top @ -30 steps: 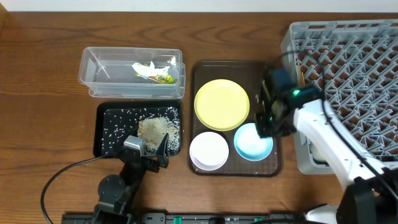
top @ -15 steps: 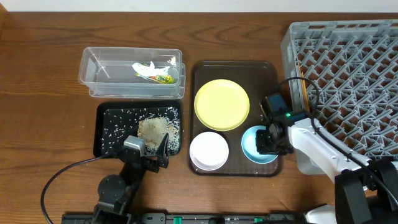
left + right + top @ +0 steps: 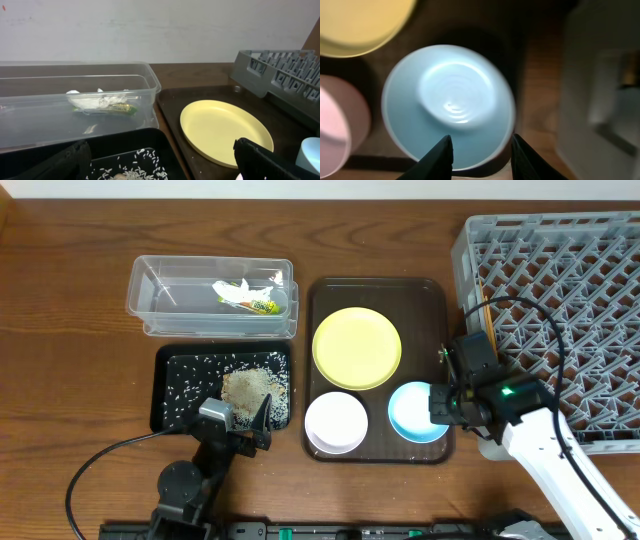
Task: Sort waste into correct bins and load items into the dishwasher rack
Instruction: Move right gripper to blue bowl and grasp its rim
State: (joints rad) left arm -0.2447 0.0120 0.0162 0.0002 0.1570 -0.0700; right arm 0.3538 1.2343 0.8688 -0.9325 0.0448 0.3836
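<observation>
Looking down through the right wrist view, you have the right gripper [image 3: 481, 152] hanging over the near rim of the light-blue bowl [image 3: 412, 412]. Its two fingers are partly apart, side by side over that rim, with nothing between them; nothing shows the bowl held or lifted. The bowl sits upright in the near right corner of the dark brown serving tray [image 3: 440, 290], beside the white bowl [image 3: 336, 422] and just in front of the yellow plate [image 3: 357, 348].

What matters for you is this: the bowl's centre lies ahead of the fingertips and a little towards the middle of the tray, so the fingers sit across the rim, not along it. Being round, the bowl has no long axis to line up with; to my eye you need one finger inside the wall and one outside.

The dishwasher rack [image 3: 560, 290] stands just right of the tray, so this arm is clearly the nearer one. The left gripper [image 3: 240, 420] is spread wide and empty at the near edge of the black tray [image 3: 165, 390], well apart from the bowl.
</observation>
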